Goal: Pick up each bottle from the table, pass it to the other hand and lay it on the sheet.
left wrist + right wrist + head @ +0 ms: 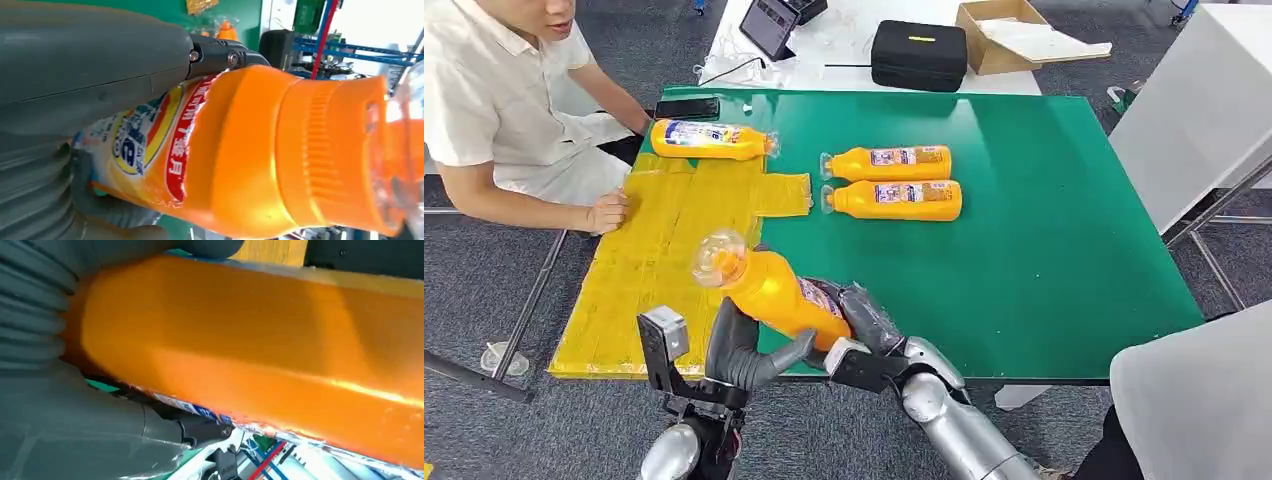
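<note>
Above the green worktop edge, beside the yellow sheet, the orange plastic bottle tilts, right hand gripping its hidden base, left hand fingers cupping its middle.

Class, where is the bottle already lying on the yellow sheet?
Head view: the bottle lies along the yellow sheet's far edge, beside the person's arm.

Silver arms, grey ribbed hands.

held bottle: base hidden by right hand | label text blurred
</note>
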Robot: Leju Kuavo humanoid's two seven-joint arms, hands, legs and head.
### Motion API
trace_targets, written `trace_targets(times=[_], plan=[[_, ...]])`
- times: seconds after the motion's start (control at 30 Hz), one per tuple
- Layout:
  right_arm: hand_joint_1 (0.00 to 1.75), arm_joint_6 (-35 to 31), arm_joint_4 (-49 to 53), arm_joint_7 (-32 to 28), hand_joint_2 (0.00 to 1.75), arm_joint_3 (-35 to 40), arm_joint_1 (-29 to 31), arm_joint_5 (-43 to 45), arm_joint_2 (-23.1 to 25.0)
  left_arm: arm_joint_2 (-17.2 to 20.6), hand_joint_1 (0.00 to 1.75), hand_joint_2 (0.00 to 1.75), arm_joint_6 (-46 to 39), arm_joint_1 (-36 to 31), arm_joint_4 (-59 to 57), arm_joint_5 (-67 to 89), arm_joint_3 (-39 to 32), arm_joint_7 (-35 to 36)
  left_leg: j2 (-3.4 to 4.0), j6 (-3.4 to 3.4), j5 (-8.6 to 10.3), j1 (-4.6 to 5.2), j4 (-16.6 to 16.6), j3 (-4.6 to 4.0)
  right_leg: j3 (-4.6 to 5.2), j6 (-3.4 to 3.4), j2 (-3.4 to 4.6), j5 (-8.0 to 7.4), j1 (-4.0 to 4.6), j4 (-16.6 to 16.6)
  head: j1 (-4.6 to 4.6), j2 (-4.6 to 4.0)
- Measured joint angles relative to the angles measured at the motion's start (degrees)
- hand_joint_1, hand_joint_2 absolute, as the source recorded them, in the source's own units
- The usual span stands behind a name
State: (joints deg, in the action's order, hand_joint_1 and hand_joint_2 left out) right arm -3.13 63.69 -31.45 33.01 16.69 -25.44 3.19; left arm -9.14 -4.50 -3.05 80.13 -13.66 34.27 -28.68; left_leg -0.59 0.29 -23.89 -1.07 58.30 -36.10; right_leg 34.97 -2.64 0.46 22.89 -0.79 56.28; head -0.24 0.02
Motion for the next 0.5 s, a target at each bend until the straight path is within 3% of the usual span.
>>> trace_targets(times=[0.13, 0.17, 0.2, 0.5], plan=[[1.75, 0.04, -0.92, -0.11, 1.75, 1.27, 0.44, 0.04, 0.18, -0.35, 0.05, 1.75, 0.48, -0.33, 0.0, -1.42, -0.44, 0.0, 0.0, 0.0, 0.0, 0.0, 0.0, 0.0, 0.0, 0.0, 0.0, 0.0, 0.0, 0.0, -0.02, -0.02], [1.75, 0.02, -1.11, -0.11, 1.75, 1.48, 0.5, 0.04, 0.22, -0.42, 1.4, 1.75, 0.65, -0.34, 0.0, -1.57, -0.52, 0.0, 0.0, 0.0, 0.0, 0.0, 0.0, 0.0, 0.01, 0.0, 0.0, 0.0, 0.0, 0.0, 0.0, -0.02], [1.75, -0.04, -1.27, -0.11, 1.75, 1.64, 0.6, 0.04, 0.31, -0.46, 1.75, 1.75, 0.81, -0.37, 0.0, -1.86, -0.63, 0.0, 0.0, 0.0, 0.0, 0.0, 0.0, 0.0, 0.01, 0.0, 0.0, 0.0, 0.0, 0.0, 0.0, -0.02], [1.73, -0.33, -2.51, -0.5, 1.75, 2.67, 1.45, 0.87, 0.7, -0.76, 1.75, 1.75, 3.56, -1.0, -0.22, -4.81, -1.35, 0.02, 0.01, 0.0, 0.0, 0.0, 0.0, 0.0, 0.02, 0.0, 0.0, 0.0, 0.0, 0.0, 0.0, -0.02]])
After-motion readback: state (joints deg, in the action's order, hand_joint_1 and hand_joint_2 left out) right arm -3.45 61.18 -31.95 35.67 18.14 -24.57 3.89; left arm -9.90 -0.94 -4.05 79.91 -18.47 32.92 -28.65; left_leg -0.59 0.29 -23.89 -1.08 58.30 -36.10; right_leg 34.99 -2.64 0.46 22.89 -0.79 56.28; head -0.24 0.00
